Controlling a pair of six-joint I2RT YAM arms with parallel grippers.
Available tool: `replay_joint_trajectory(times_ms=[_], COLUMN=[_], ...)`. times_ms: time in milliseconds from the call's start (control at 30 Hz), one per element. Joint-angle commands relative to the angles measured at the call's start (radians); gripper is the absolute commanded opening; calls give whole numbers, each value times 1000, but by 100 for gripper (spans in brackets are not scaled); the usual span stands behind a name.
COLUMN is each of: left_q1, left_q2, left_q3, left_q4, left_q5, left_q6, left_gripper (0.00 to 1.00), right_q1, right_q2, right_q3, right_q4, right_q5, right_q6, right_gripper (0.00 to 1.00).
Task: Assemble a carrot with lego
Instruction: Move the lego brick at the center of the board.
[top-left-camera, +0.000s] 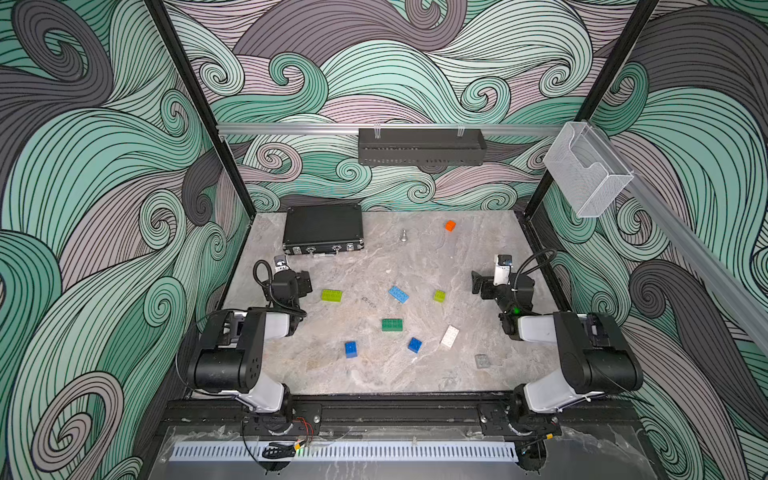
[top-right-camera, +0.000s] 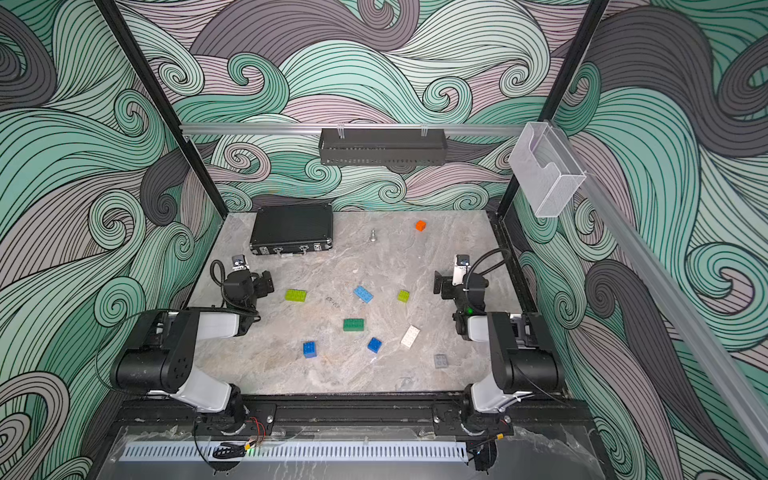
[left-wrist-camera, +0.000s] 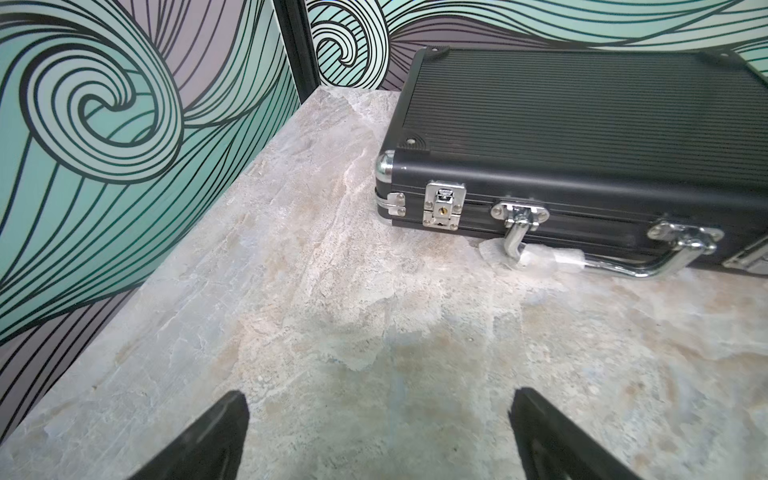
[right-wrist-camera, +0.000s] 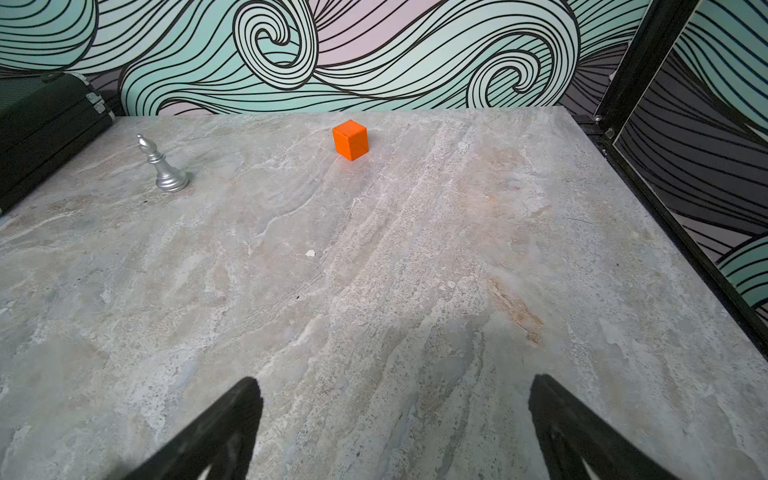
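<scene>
— How were the jaws found?
— On the left gripper (left-wrist-camera: 378, 409) and the right gripper (right-wrist-camera: 395, 392) they were spread wide, and only bare table (right-wrist-camera: 374, 270) was seen between them.
— And where was the lego (top-left-camera: 392, 324) seen?
— It was scattered in loose pieces on the table, between the two grippers.

even, bright light — soft shadows, edges warped

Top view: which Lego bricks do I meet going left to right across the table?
In order: lime oblong brick → dark blue brick → dark green brick → second dark blue brick → lime square brick → grey brick. The light blue brick and white brick overlap neighbours sideways, so they are left out.
</scene>
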Motion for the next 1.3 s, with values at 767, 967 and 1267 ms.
replay_joint_trajectory(times_ms=[767,967,1267], left_q1=[7,-55,-220], left_q2=[-107,-260,-480], left_q3=[138,322,519], left_q4=[-307,-797,-1558], left_q5=[8,-159,158], left_q6=[4,-144,-444], left_gripper=[99,99,85], right_q1=[18,198,383], right_q2=[-150,-265,-320], right_q3=[193,407,540], right_q4=[-468,-917,-1373], right_q5=[102,323,239], right_q6=[40,133,254], right_gripper=[100,100,100])
